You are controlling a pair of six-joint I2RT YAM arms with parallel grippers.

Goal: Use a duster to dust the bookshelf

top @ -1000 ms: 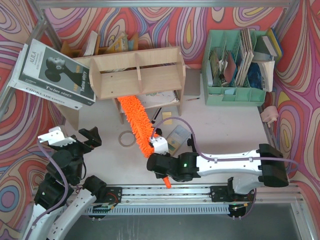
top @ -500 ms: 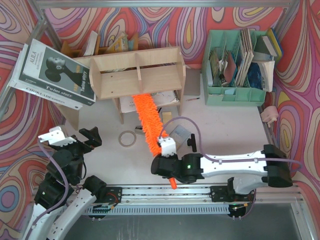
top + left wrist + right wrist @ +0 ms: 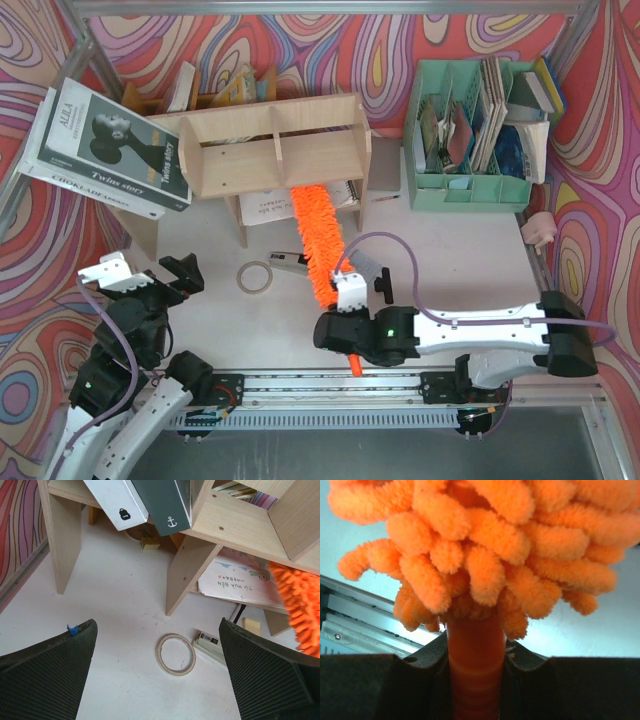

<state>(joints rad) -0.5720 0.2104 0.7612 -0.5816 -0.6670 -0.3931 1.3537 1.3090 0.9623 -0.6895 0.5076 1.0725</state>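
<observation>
Top external shows the duster (image 3: pixel 318 245) has swept rightward beneath the bookshelf (image 3: pixel 275 152); right jaws clamped on its handle; left jaws apart, idle; bookshelf's right end likely remains.

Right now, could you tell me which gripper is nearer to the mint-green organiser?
Right. The right gripper, clamping the duster, sits near-left of the mint-green organiser; the left gripper hangs open much farther left.
</observation>
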